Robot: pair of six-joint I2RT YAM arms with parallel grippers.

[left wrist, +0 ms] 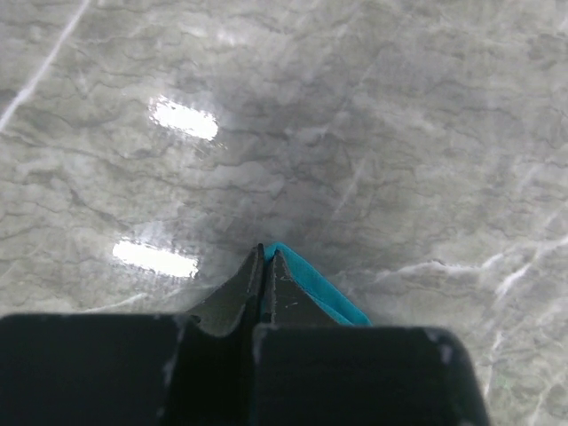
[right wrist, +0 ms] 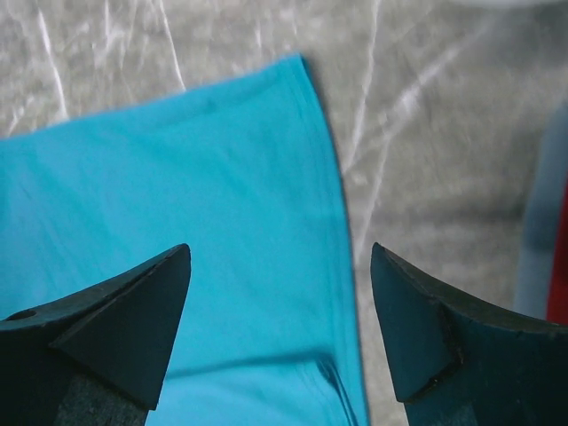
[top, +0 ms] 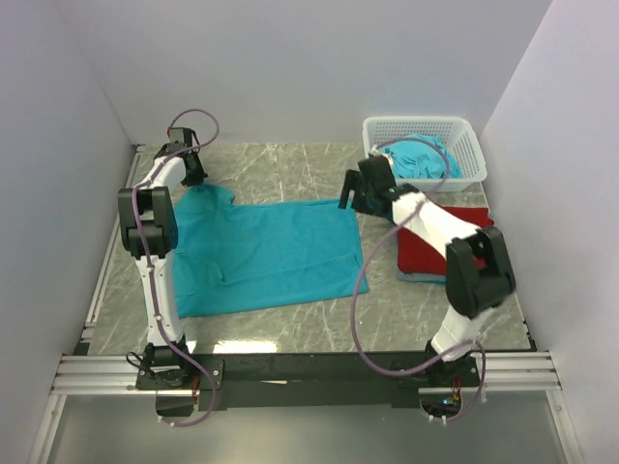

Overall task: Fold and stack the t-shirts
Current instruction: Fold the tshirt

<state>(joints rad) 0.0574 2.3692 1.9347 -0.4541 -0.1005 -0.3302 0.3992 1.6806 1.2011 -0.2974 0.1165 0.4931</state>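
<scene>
A teal t-shirt (top: 261, 251) lies spread flat on the marble table (top: 290, 159). My left gripper (top: 193, 176) is at the shirt's far left corner. In the left wrist view this gripper (left wrist: 267, 251) is shut on a fold of the teal fabric (left wrist: 324, 291). My right gripper (top: 350, 193) hovers open over the shirt's far right corner. In the right wrist view the right gripper (right wrist: 280, 257) has the teal shirt (right wrist: 177, 177) below it, with the shirt's side edge running between the fingers. A folded deep red t-shirt (top: 426, 253) lies under the right arm.
A white lattice basket (top: 474, 155) at the back right holds more teal cloth (top: 426, 159). White walls close in the table on three sides. A metal rail (top: 309, 372) runs along the near edge. A strip of red (right wrist: 561, 266) shows at the right edge of the right wrist view.
</scene>
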